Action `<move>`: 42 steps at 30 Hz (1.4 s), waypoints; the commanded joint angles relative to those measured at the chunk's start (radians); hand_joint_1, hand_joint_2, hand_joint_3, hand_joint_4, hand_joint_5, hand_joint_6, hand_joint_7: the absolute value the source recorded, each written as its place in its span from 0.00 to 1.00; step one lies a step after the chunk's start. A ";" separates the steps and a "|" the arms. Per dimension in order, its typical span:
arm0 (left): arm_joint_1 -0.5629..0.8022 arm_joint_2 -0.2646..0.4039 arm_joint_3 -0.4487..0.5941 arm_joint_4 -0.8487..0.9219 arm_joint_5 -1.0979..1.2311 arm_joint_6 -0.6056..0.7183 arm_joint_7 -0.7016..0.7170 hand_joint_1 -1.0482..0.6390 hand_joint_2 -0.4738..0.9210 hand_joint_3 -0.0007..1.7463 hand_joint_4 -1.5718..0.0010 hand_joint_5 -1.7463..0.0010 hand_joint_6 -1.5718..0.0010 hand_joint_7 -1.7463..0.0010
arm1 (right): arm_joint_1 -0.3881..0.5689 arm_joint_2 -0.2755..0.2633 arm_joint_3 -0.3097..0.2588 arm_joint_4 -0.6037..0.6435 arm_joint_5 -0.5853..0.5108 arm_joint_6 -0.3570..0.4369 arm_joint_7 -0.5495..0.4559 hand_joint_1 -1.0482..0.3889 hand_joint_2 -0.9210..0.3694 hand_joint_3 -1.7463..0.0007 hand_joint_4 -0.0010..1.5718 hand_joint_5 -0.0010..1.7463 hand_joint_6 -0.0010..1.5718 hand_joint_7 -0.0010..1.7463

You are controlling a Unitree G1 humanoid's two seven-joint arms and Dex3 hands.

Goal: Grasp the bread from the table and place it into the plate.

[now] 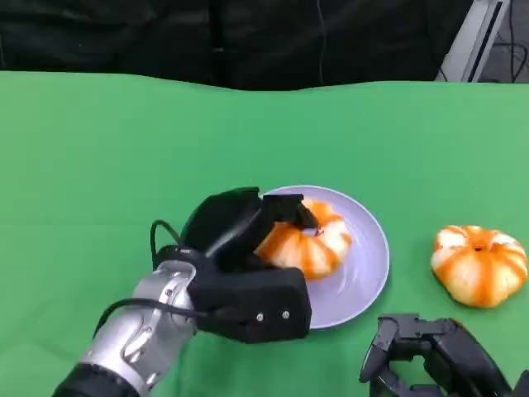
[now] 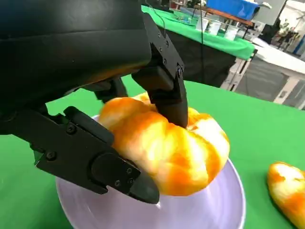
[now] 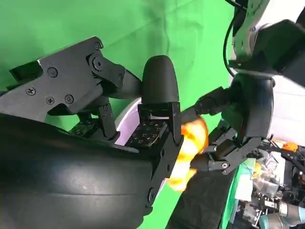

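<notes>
An orange-and-white bread (image 1: 318, 244) sits over the lilac plate (image 1: 364, 273) in the middle of the green table. My left hand (image 1: 240, 248) grips it from the left. In the left wrist view its fingers (image 2: 95, 157) clamp the bread (image 2: 176, 148) from both sides above the plate (image 2: 205, 210); whether the bread touches the plate I cannot tell. My right hand (image 1: 430, 356) hovers low at the table's near right edge, fingers apart and holding nothing. The right wrist view looks past that hand (image 3: 119, 143) to the held bread (image 3: 190, 143).
A second orange-and-white bread (image 1: 479, 265) lies on the cloth to the right of the plate, also visible in the left wrist view (image 2: 288, 191). The table's far edge meets a dark backdrop. Other tables with clutter stand beyond.
</notes>
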 commanded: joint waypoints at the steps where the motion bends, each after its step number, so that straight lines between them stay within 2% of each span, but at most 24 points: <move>1: -0.023 0.020 -0.005 -0.003 -0.005 0.025 -0.054 0.26 1.00 0.09 0.58 1.00 0.66 1.00 | 0.007 -0.012 -0.003 -0.008 0.004 0.000 -0.004 0.63 0.23 0.46 0.53 0.82 0.55 0.66; 4: -0.030 0.028 -0.005 -0.029 -0.018 0.064 -0.129 0.20 1.00 0.18 0.65 1.00 0.70 1.00 | 0.005 -0.012 -0.003 -0.006 0.001 -0.005 -0.006 0.64 0.23 0.46 0.53 0.82 0.55 0.66; 8: -0.031 0.030 -0.002 -0.056 -0.022 0.104 -0.180 0.18 1.00 0.21 0.68 1.00 0.71 1.00 | 0.005 -0.011 -0.003 -0.006 0.006 0.000 -0.002 0.64 0.23 0.46 0.53 0.82 0.55 0.67; 10: -0.038 0.033 -0.001 -0.082 -0.029 0.149 -0.238 0.12 1.00 0.28 0.75 1.00 0.74 1.00 | 0.005 -0.011 -0.003 -0.008 0.012 0.006 0.002 0.63 0.24 0.45 0.54 0.83 0.55 0.67; 13: -0.039 0.037 0.002 -0.111 -0.039 0.185 -0.285 0.07 1.00 0.35 0.80 1.00 0.77 1.00 | 0.007 -0.009 -0.002 -0.011 0.020 0.012 0.007 0.64 0.24 0.45 0.54 0.83 0.55 0.67; 22: -0.031 0.051 0.001 -0.147 -0.053 0.212 -0.317 0.04 1.00 0.39 0.81 1.00 0.79 1.00 | 0.007 -0.010 -0.003 -0.013 0.010 0.008 0.000 0.64 0.23 0.45 0.53 0.84 0.55 0.67; 26: -0.015 0.061 0.007 -0.170 -0.063 0.210 -0.324 0.03 1.00 0.41 0.78 0.99 0.78 0.99 | 0.012 -0.010 -0.002 -0.018 0.004 0.006 -0.007 0.65 0.24 0.45 0.53 0.83 0.55 0.68; 29: 0.008 0.063 0.035 -0.159 -0.110 0.140 -0.287 0.06 1.00 0.39 0.72 0.97 0.76 0.99 | 0.007 -0.009 -0.001 -0.011 0.006 0.001 -0.004 0.65 0.24 0.45 0.53 0.83 0.55 0.68; 35: 0.009 0.065 0.039 -0.149 -0.121 0.118 -0.279 0.07 1.00 0.38 0.70 0.97 0.75 0.99 | 0.007 -0.009 0.000 -0.011 0.007 0.000 -0.004 0.65 0.23 0.45 0.53 0.82 0.55 0.68; 38: 0.139 -0.017 0.197 -0.151 -0.356 -0.065 -0.177 0.13 1.00 0.32 0.60 0.95 0.69 0.98 | 0.009 -0.012 -0.003 -0.013 0.008 0.002 -0.005 0.65 0.23 0.45 0.53 0.82 0.54 0.68; 42: 0.181 -0.040 0.248 -0.157 -0.445 -0.141 -0.174 0.15 1.00 0.30 0.55 0.95 0.67 0.98 | 0.010 -0.014 -0.003 -0.014 0.000 -0.002 -0.012 0.66 0.23 0.46 0.54 0.82 0.54 0.67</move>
